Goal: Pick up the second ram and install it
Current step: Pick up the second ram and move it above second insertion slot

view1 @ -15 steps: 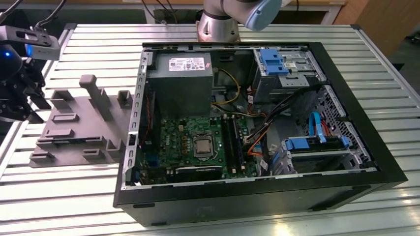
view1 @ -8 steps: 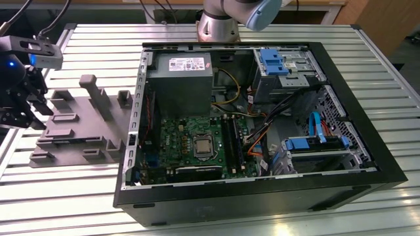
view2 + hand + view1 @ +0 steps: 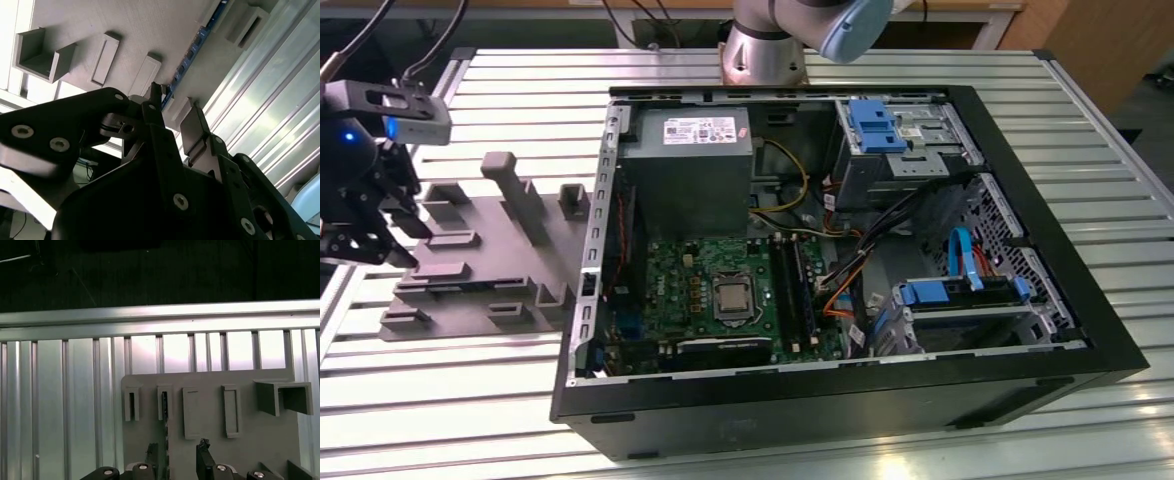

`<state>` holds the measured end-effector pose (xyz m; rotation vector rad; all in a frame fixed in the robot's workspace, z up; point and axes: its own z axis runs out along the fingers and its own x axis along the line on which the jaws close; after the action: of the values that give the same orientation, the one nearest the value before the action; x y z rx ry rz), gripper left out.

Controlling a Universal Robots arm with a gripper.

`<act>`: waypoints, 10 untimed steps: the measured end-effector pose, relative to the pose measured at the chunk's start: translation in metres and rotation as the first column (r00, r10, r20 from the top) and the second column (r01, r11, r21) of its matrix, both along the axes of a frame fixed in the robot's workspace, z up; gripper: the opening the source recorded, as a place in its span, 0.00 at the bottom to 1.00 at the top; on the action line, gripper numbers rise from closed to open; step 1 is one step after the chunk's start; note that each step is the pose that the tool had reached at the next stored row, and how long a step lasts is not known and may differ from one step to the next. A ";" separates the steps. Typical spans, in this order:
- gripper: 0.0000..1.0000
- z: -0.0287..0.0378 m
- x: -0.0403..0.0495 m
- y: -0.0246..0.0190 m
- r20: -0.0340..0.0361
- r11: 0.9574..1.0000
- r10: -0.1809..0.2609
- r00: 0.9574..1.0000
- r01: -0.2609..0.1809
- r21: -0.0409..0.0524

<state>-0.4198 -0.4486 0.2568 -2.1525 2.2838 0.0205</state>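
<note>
Pincer: black, two-jawed, low over the plate. In the exterior view the pincer is at that view's left edge.
Pincer state: jaws apart, one on each side of the ram and not clamped on it. One jaw is just beside the stick and the other stands off with a plain gap. Whether the nearer jaw touches it cannot be told.
Ram: thin, dark blue-green, standing on its long edge. It runs from between the jaws straight ahead of the pincer into a slotted block. In the second wrist view the ram shows as a blue edge leading away from the jaws.
Block: grey, upright, just ahead of the jaws, holding the ram's far end.
Plate: grey, flat on the table, directly under the pincer; it carries the ram and block.
Bracket: grey, U-shaped, on the plate, off to the side of the jaw with the wider gap.
Table: slatted aluminium, beneath the plate and reaching on ahead of the pincer.
Case: black, open, on the table, well apart from the pincer, past the plate toward the exterior view's right.
Board: green, inside the case, with a square silver processor.
</note>
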 end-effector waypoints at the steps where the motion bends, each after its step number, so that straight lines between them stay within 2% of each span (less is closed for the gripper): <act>1: 0.43 -0.0009 0.0000 0.0000 0.004 1.000 0.000 1.000 0.000 0.000; 3: 0.43 -0.0039 0.0000 -0.0002 0.008 1.000 0.000 1.000 0.000 0.000; 10: 0.43 -0.0166 -0.0001 -0.0035 0.008 1.000 -0.001 1.000 0.001 0.000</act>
<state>-0.4198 -0.4521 0.2401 -2.1475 2.2809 0.0120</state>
